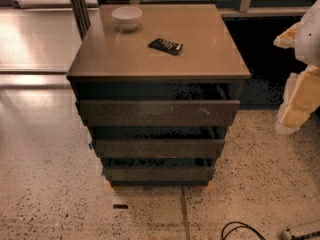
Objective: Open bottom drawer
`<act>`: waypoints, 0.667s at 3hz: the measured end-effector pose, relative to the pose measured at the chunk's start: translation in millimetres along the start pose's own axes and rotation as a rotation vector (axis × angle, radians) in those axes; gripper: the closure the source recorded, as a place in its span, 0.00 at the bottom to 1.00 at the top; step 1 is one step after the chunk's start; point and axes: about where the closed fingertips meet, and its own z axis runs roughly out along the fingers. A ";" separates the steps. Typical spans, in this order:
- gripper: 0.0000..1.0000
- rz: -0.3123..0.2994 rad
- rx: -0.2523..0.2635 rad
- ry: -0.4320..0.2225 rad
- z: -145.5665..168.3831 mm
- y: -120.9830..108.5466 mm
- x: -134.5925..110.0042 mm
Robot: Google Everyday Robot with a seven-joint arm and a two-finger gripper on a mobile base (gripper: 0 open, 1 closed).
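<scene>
Black cable (239,229) loops just before the bench (160,54), bottom drawer (159,173) sits lowest in its front, and the gripper (296,101), fully open, hangs right of the bench: go low, hook the top edge, pull straight.

Count log, single view.

- Tabletop (205,54): 1, carrying 2 items: white bowl (126,17) ×1, dark flat object (165,46) ×1 (kind not identifiable).
- Drawer fronts below it: 3, namely top drawer (158,113), middle drawer (159,148), bottom drawer (159,173).
- Orange pads under the front corners: 2, left pad (108,186) and right pad (210,185).
- Floor: black cable loop (242,228) ×1.
- Gripper (287,120): 1, at the right edge, well right of the drawers.
</scene>
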 end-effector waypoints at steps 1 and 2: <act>0.00 0.000 -0.001 0.000 3.2 1.6 0.2; 0.00 -0.002 -0.021 -0.001 34.2 17.1 3.7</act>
